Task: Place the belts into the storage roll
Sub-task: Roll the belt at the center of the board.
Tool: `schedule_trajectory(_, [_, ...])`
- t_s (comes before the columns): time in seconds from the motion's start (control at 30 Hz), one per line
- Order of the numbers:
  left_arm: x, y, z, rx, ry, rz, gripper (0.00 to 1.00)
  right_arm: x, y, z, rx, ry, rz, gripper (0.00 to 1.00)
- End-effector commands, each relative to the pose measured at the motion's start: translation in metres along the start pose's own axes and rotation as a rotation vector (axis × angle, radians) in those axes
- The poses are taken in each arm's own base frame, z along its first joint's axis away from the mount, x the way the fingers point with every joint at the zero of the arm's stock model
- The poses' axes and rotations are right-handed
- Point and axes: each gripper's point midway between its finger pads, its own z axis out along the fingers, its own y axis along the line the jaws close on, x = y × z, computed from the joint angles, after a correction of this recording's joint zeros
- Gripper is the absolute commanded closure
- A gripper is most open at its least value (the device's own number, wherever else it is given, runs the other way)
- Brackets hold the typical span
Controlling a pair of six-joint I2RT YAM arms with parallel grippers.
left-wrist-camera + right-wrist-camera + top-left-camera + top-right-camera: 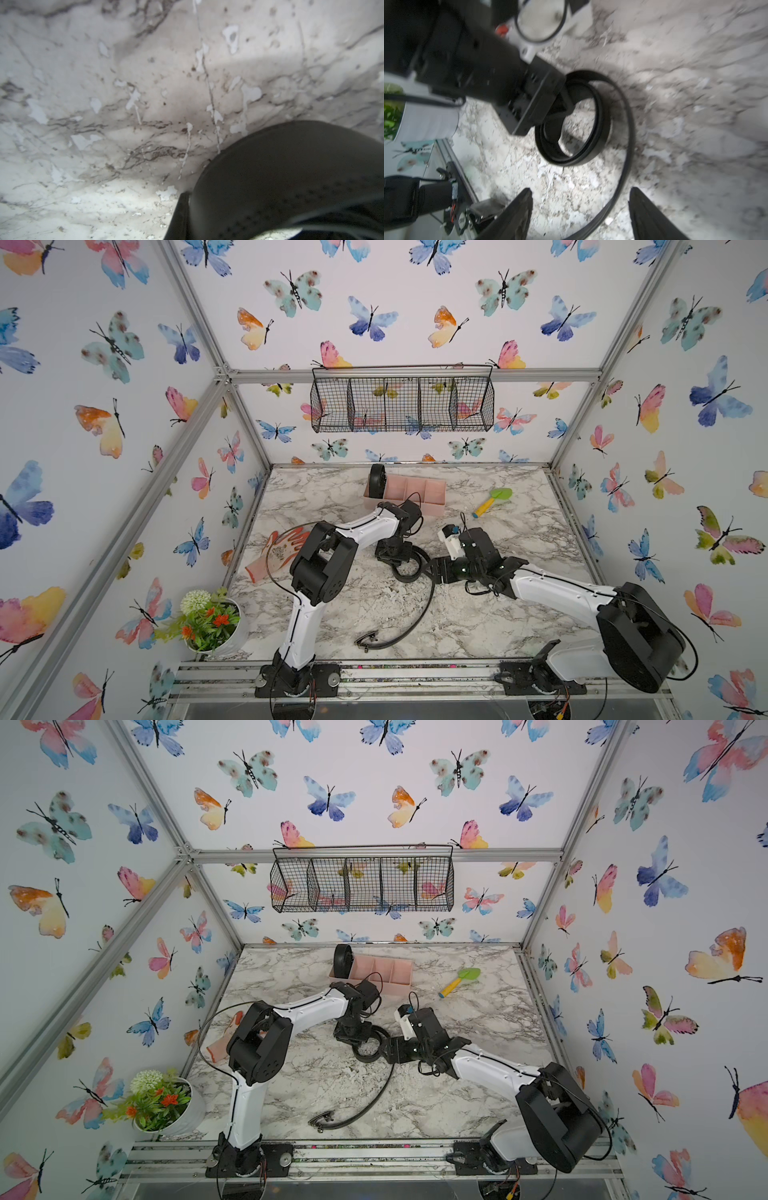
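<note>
On the marble table (519,614), a rolled belt (377,481) stands in the end compartment of the storage roll (432,489) by the far edge. The other belt (604,128), half coiled mid-table, looks light, limp and springy. The left gripper (564,108) pinches its coil wall, and the right gripper (580,189) gapes astride the tail. Gripping across the coil seems safest.

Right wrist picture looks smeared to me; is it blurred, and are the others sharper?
Right wrist view: motion-smeared, the half-coiled belt and marble table streaky. Left wrist view: soft, with a dark unfocused shape near the lens. Top views: crisp, evenly lit, stretched toward the edges.
</note>
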Motion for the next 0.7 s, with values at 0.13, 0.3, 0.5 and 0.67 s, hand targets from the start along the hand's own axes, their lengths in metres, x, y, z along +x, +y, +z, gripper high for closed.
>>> schedule_trajectory(0.13, [0.006,0.001,0.032,-0.02,0.051,-0.003,0.94,-0.018,-0.011,0.038,0.014,0.095,-0.189,0.08])
schedule_trajectory(0.3, [0.003,-0.001,0.031,-0.019,0.051,0.001,0.94,-0.01,-0.016,0.058,-0.009,0.14,-0.184,0.09])
schedule_trajectory(0.5, [0.0,-0.006,0.034,-0.001,0.049,-0.021,0.95,0.001,-0.008,0.07,-0.082,0.179,-0.091,0.24])
schedule_trajectory(0.67, [-0.001,-0.011,0.032,0.02,0.05,-0.048,0.95,0.011,-0.004,0.064,-0.108,0.167,0.109,0.35])
